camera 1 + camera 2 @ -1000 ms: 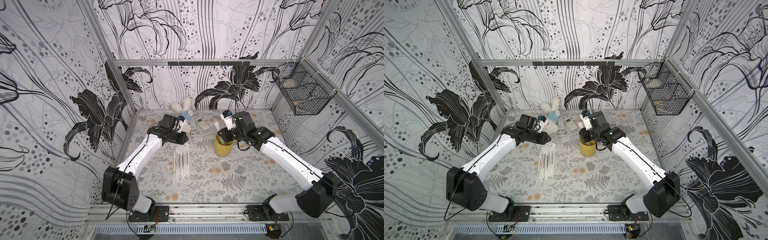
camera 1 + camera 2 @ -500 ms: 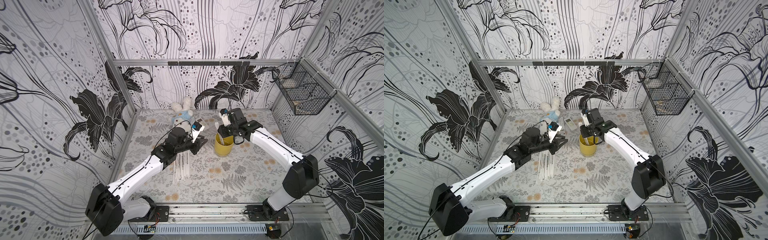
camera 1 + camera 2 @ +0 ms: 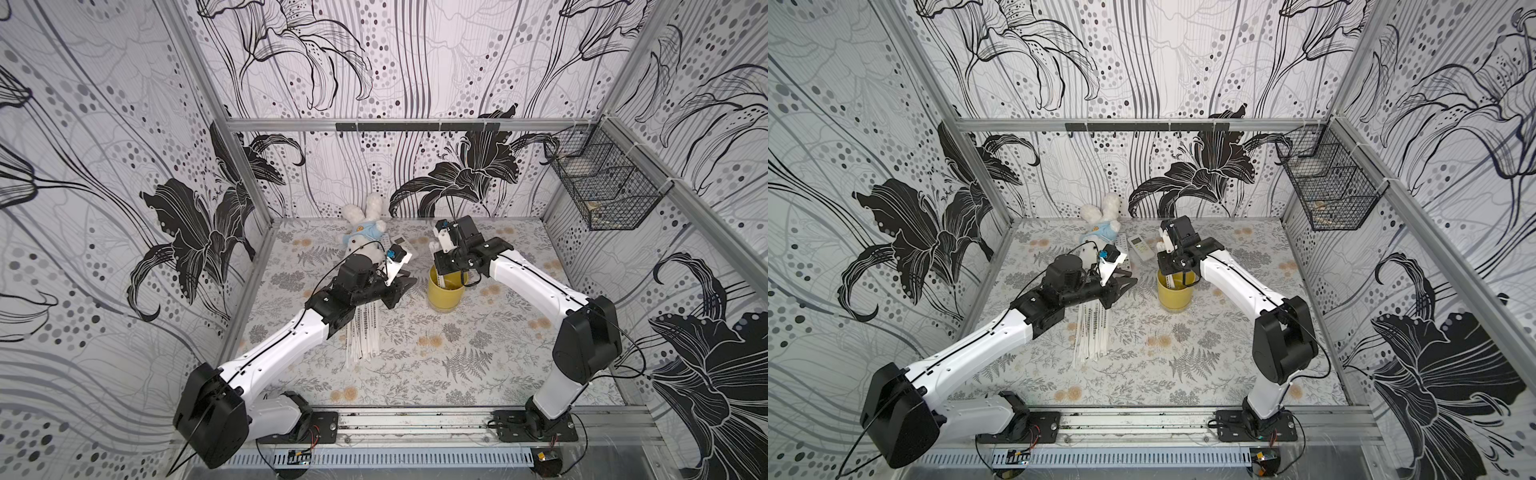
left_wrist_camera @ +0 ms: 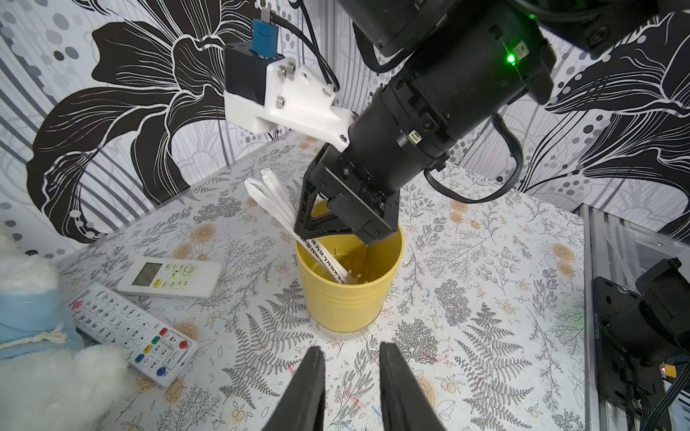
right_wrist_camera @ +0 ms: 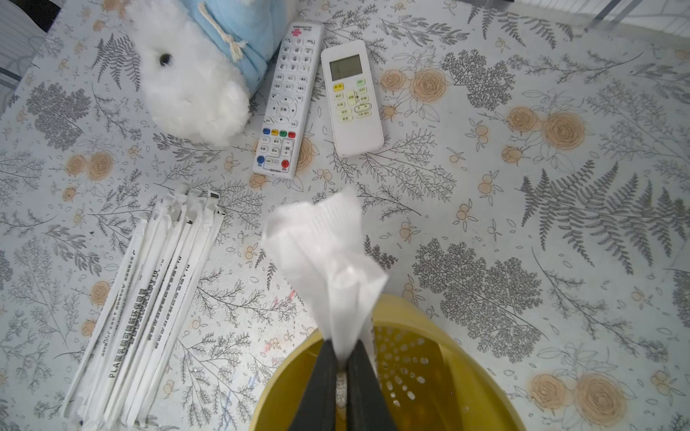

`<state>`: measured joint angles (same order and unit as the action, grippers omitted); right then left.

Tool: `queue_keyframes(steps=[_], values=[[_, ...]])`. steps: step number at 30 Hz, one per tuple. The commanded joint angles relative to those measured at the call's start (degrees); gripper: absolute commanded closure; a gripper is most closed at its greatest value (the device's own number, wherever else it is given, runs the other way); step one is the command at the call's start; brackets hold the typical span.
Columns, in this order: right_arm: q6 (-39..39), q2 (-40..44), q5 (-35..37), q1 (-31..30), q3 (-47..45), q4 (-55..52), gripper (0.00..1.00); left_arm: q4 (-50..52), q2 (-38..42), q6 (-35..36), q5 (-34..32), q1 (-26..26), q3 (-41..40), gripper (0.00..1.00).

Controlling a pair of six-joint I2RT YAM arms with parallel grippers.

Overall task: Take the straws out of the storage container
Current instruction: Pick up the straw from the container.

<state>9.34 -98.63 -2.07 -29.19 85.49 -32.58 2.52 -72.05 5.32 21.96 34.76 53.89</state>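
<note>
Where the right gripper (image 5: 342, 354) dips into the mouth of the storage container (image 5: 466, 373), its two dark fingers (image 5: 325, 373) are pinched almost together on the straws (image 5: 328, 261). These are a few white paper-wrapped sticks whose crumpled upper ends fan out past the fingertips. In the left wrist view the straws (image 4: 276, 203) slant out over the yellow rim, with their printed lower parts down inside the cup. The storage container (image 3: 445, 296) stands upright on the table (image 3: 457, 365), directly under the right gripper (image 3: 446, 270).

The left gripper (image 4: 349, 349) points at the cup from close by without touching it. Its fingers (image 4: 310, 388) stand apart with a clear gap between them and nothing in it. Behind those fingertips, partly under the left arm's wrist, the laid-out straws (image 3: 363, 332) lie flat on the table in a tight row. In the right wrist view the laid-out straws (image 5: 149, 298) lie side by side, off to one side of the pinched bundle, well apart from the cup.

Beyond the right gripper's fingertips, toward the back wall, two white remotes lie next to each other: a long one (image 5: 287, 97) and a shorter one with a screen (image 5: 353, 97). A plush rabbit (image 5: 194, 86) in pale blue lies just beside the long one. A black wire basket (image 3: 602, 187) hangs on the side wall, well apart from both grippers.
</note>
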Motion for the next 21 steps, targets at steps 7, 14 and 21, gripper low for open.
queue_keyframes(steps=[7,14,21], values=[[-0.1,2.7,1.9,0.2,0.3,-1.7,1.00,-2.2,-0.4,0.8,-0.2,0.1,0.6,0.69],[0.2,6.9,3.0,0.2,1.1,-2.8,1.00,-4.1,0.1,-1.0,1.0,0.6,0.4,0.69],[1.1,12.6,4.3,-0.8,5.3,-6.8,1.00,-2.3,1.8,-4.3,-2.3,0.9,2.4,0.70]])
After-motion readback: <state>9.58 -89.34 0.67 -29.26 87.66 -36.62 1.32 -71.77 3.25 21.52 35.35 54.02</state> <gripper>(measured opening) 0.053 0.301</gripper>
